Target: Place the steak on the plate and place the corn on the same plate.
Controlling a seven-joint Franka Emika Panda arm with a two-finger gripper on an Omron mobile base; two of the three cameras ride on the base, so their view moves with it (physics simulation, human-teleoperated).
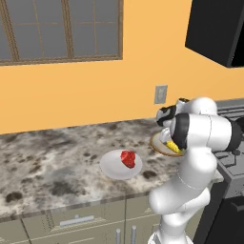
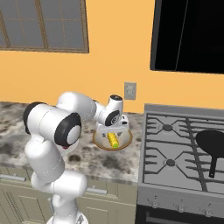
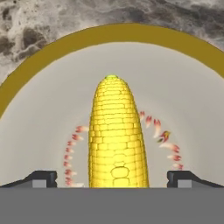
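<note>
corn (image 3: pixel 116 135) between gripper (image 3: pixel 112 178) fingertips

We're in a home kitchen: mottled granite counter (image 1: pixel 47 162) over beige drawers (image 1: pixel 76 220) (metal pulls on them), a gas stove (image 2: pixel 179 148) with a black frying pan (image 2: pixel 212 144), orange wall (image 1: pixel 95 95) with an outlet (image 1: pixel 160 94), a framed window (image 1: pixel 59 29) above.
</note>
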